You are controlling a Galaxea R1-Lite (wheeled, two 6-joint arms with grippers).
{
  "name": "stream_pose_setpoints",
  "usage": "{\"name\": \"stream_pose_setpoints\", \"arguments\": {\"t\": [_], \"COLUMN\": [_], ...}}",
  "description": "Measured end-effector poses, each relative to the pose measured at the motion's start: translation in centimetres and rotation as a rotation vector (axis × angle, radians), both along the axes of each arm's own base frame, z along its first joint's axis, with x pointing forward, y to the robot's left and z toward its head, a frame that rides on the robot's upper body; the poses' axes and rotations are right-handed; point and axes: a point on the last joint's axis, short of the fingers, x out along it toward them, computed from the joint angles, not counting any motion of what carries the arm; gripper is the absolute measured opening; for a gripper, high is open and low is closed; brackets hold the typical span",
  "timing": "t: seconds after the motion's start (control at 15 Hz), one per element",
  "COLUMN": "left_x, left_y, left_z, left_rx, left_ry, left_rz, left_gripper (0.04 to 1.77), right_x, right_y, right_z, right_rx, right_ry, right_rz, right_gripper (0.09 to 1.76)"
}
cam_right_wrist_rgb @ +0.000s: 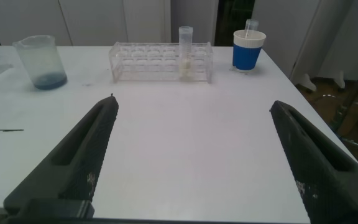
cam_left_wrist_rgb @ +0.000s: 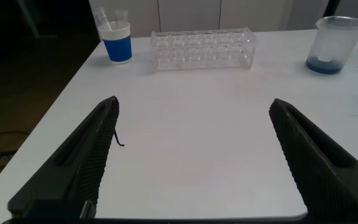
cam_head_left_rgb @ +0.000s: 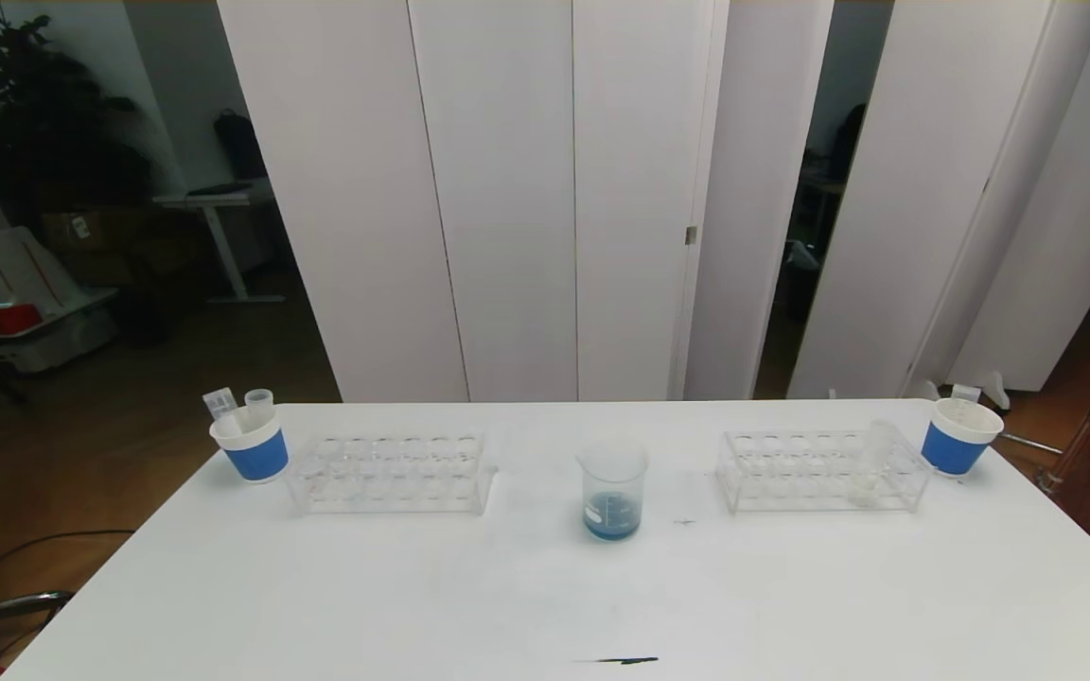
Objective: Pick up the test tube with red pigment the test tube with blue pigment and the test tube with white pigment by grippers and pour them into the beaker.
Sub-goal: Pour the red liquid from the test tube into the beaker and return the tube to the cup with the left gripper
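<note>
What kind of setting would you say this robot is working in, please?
Probably a makeshift chemistry bench in an office-like room: a white table carries a beaker with blue liquid and two clear test tube racks, with white partition panels behind.

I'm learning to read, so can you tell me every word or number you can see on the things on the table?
None can be read.
The beaker has white marks on its side, too small and blurred to read.
The two blue and white paper cups show no words.
The two clear racks show no words either.
</note>
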Motion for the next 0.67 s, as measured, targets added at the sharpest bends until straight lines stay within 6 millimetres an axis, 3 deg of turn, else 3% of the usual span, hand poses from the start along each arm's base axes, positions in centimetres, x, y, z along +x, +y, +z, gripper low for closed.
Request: {"name": "stream_pose_setpoints", "arguments": {"t": [0.4,0.67], "left_x": [0.0,0.0], "left_y": [0.0,0.0], "left_z": [0.0,0.0], "left_rx": [0.000,0.000], "left_ry": [0.000,0.000], "left_rz": [0.000,0.000], "left_gripper": [1.73,1.73], "right_x": [-0.1,-1.1], "right_y": [0.0,0.0], "right_z": [0.2,3.6], "right_rx": [0.000,0.001], "right_ry": [-0.007,-0.071], "right_rz": [-0.009,-0.005], "right_gripper": [1.75,1.75]}}
